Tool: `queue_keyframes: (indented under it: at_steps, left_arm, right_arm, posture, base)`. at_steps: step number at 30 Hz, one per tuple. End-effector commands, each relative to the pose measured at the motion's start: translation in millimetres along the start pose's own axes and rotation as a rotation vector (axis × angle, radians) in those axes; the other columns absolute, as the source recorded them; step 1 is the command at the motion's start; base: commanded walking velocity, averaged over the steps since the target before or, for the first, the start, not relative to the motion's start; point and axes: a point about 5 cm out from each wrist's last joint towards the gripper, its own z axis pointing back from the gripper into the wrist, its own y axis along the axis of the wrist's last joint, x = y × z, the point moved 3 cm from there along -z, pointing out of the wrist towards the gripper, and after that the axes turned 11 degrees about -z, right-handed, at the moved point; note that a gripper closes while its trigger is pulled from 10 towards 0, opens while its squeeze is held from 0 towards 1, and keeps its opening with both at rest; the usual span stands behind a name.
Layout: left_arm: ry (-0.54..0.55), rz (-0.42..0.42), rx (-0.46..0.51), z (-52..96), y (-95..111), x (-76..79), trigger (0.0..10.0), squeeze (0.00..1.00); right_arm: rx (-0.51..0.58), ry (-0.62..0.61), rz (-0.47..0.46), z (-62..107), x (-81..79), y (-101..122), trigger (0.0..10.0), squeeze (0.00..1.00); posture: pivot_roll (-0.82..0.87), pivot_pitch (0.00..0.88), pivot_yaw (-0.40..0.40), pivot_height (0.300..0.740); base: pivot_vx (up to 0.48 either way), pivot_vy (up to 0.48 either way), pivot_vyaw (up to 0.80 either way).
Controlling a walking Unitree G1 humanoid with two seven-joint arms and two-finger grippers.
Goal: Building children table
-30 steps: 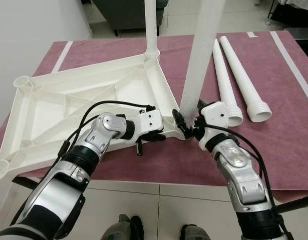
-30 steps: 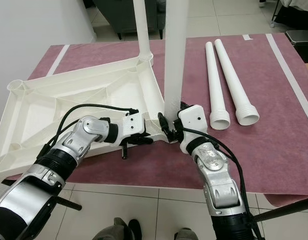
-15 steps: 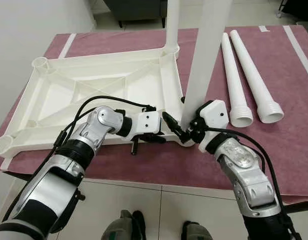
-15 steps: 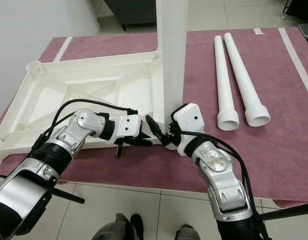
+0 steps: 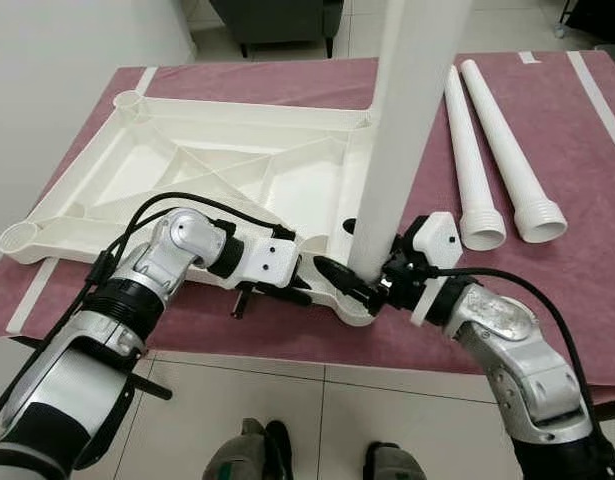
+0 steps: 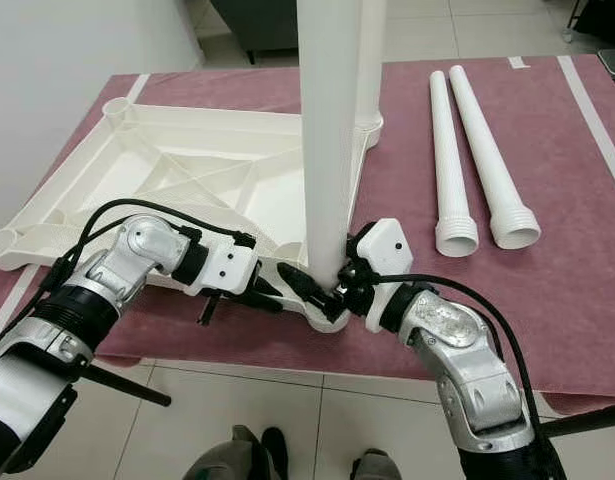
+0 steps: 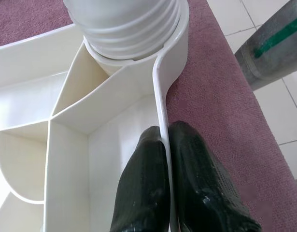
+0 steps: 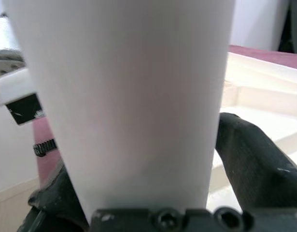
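The white tabletop (image 5: pixel 217 180) lies upside down on the maroon-covered table (image 5: pixel 587 270). The left gripper (image 7: pixel 166 145) pinches its thin rim near the corner socket. The right gripper (image 5: pixel 379 288) clasps the base of an upright leg (image 5: pixel 397 140) (threaded end seated in that socket). Two spare legs (image 5: pixel 497 140) lie beside.

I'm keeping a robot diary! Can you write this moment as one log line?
step: fitting leg | left gripper: shut on tabletop rim | right gripper: shut on upright leg | spare legs: lying on cloth
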Motion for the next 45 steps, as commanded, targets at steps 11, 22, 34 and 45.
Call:
queue_keyframes:
  at_steps: [11,22,34,45]
  left_arm:
    - [0.188,0.085,0.001,-8.5,-3,-8.9,0.0,0.0]
    - [0.527,0.268,-0.028,-4.7,-13,-49.2,0.0,0.0]
    - [0.601,0.269,-0.03,-24.1,0,-79.8,0.0,0.0]
    - [0.546,0.236,-0.01,-30.0,4,-73.3,0.0,0.0]
  right_arm:
    - [-0.085,0.119,-0.083,-3.2,-13.4,-22,0.0,0.0]
    - [-0.216,-0.409,-0.05,3.4,43.9,-66,0.0,0.0]
    - [-0.205,-1.021,-0.091,12.5,84.2,-71,0.0,0.0]
    - [0.025,-0.972,-0.116,-1.0,73.7,-40,10.0,1.0]
  posture:
    - [-0.1,0.158,0.16,0.74]
    - [-0.1,0.157,0.163,0.74]
    - [-0.1,0.152,0.162,0.74]
    - [-0.11,0.147,0.172,0.74]
  base:
    - [0.0,0.0,0.0]
    - [0.0,0.0,0.0]
    - [0.0,0.0,0.0]
    - [0.0,0.0,0.0]
